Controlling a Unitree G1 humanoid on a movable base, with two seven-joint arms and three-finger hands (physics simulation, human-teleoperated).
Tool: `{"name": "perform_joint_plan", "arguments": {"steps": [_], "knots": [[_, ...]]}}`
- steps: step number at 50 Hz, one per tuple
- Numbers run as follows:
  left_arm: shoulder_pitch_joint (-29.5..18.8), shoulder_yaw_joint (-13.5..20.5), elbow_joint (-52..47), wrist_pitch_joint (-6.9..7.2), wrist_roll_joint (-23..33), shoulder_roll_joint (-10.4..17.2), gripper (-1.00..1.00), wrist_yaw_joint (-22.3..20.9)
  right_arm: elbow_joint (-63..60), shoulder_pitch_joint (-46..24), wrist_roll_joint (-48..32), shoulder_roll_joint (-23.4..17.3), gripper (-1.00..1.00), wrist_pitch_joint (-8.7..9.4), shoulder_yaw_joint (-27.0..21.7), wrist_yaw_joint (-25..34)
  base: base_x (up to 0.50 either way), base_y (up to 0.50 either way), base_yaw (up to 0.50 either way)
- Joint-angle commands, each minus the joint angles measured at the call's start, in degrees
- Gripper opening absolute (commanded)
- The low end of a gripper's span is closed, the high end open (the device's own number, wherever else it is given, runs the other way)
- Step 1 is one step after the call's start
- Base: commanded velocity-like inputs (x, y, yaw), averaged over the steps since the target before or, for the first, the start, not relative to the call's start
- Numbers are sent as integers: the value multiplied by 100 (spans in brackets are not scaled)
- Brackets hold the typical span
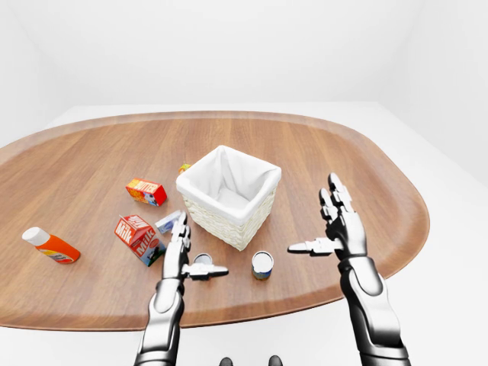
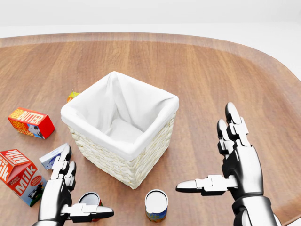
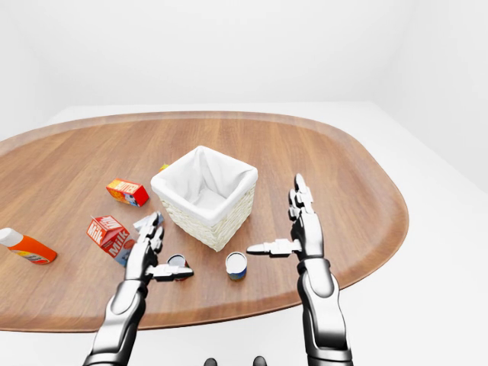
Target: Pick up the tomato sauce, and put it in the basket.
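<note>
In the left-eye view, we see our left hand (image 1: 181, 255) with its fingers spread wide, holding nothing. It hangs just beside a small red can (image 1: 202, 261), which we think is the tomato sauce. The basket (image 1: 229, 196) stands a little above it on the wooden table (image 1: 91, 160), and we see nothing inside it.

In the head view, our right hand (image 2: 230, 162) is open too, and empty. Another can (image 2: 156, 205) stands between our hands.

In the right-eye view, an orange bottle (image 3: 23, 246) lies far off to the left.

We think nothing is picked up yet. Grabbing, lifting and dropping are all left to do.
</note>
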Motion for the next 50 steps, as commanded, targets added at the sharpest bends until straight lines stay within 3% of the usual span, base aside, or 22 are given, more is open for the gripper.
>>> {"name": "perform_joint_plan", "arguments": {"steps": [1,30,34,40,43,50], "knots": [[-32,4,115,0,-1,8,100,20,32,6,-8,3,100,0,10,1,0,0,0],[-240,19,638,0,6,60,100,48,83,-25,-9,-1,100,0,7,0,0,0,0],[-375,41,1138,0,8,78,100,43,107,-33,-5,-3,100,0,3,-1,0,0,0],[-318,40,812,0,7,105,100,45,85,-36,1,-8,100,0,-8,-7,0,0,0],[-458,89,1272,0,-2,126,100,45,43,-31,3,-8,100,0,-10,-13,0,0,0],[-438,103,1172,0,-2,136,100,57,112,-66,19,-20,100,0,-45,-9,0,0,0]]}}
